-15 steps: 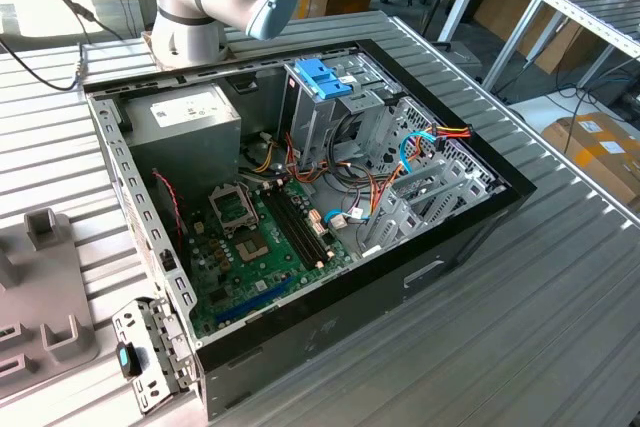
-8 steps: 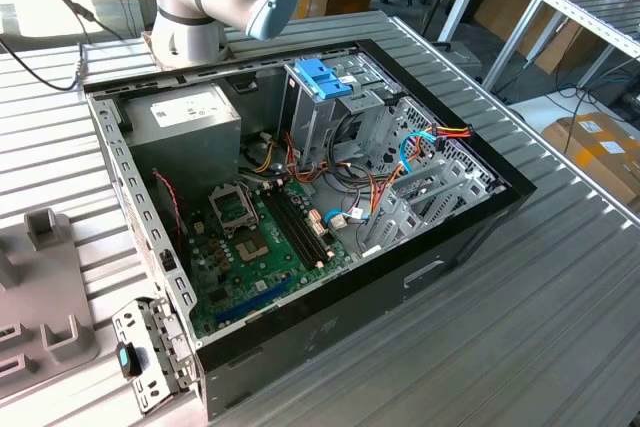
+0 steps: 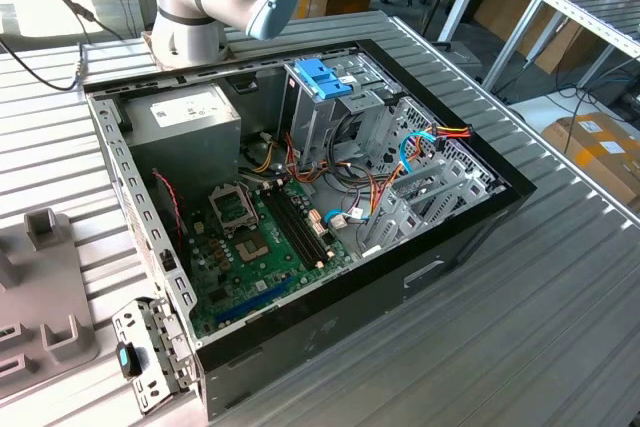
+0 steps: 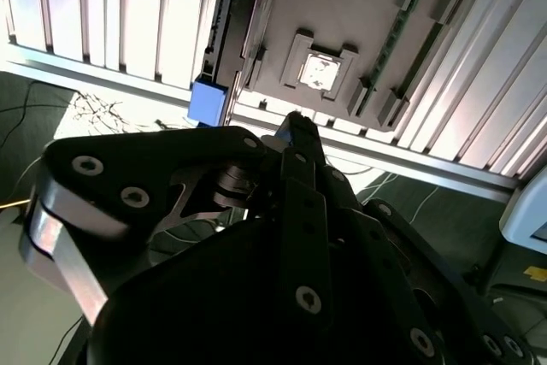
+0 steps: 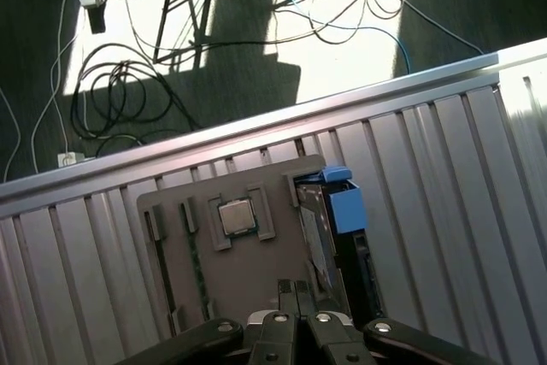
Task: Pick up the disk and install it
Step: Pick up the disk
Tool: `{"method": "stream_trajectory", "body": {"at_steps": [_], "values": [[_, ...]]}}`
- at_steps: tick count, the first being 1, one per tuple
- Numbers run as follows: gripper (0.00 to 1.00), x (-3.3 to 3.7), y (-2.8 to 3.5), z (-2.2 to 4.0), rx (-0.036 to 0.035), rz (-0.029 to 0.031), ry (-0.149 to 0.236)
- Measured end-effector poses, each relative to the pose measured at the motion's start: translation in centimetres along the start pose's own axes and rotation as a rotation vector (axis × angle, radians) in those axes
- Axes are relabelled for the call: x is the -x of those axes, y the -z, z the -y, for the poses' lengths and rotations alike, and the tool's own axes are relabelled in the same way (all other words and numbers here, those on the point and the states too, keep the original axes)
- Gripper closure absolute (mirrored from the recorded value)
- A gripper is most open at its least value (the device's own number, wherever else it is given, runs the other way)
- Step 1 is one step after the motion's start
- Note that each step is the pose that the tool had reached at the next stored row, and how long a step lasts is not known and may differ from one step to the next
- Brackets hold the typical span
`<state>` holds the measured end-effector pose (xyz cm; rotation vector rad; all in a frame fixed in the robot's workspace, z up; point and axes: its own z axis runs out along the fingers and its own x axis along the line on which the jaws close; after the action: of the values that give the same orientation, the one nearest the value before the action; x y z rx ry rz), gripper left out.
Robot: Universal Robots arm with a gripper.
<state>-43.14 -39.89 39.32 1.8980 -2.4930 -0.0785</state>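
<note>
Pose: my gripper (image 5: 296, 288) hangs over the grey tray (image 5: 256, 267), pinched closed, empty.
Around: disk (image 5: 342, 211) on edge at tray's side.

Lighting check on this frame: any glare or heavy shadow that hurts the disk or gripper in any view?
Exterior view: even light, the computer case interior reads well. Second wrist view: the table slats glare white, the gripper is a near-black silhouette, the disk lies shaded. First wrist view: hard sun patches on the floor, yet the disk is legible.

Tool (image 5: 297, 286) points down, jaws closed together.
</note>
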Motion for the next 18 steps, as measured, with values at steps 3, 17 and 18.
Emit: {"method": "stream_trajectory", "body": {"at_steps": [3, 17, 18], "values": [[0.89, 0.00, 0.00, -0.01, 0.0003, -0.0005, 0.011], [0.89, 0.00, 0.00, 0.00, 0.0013, -0.0025, 0.055], [0.89, 0.00, 0.00, 0.00, 0.0014, -0.0026, 0.057]]}}
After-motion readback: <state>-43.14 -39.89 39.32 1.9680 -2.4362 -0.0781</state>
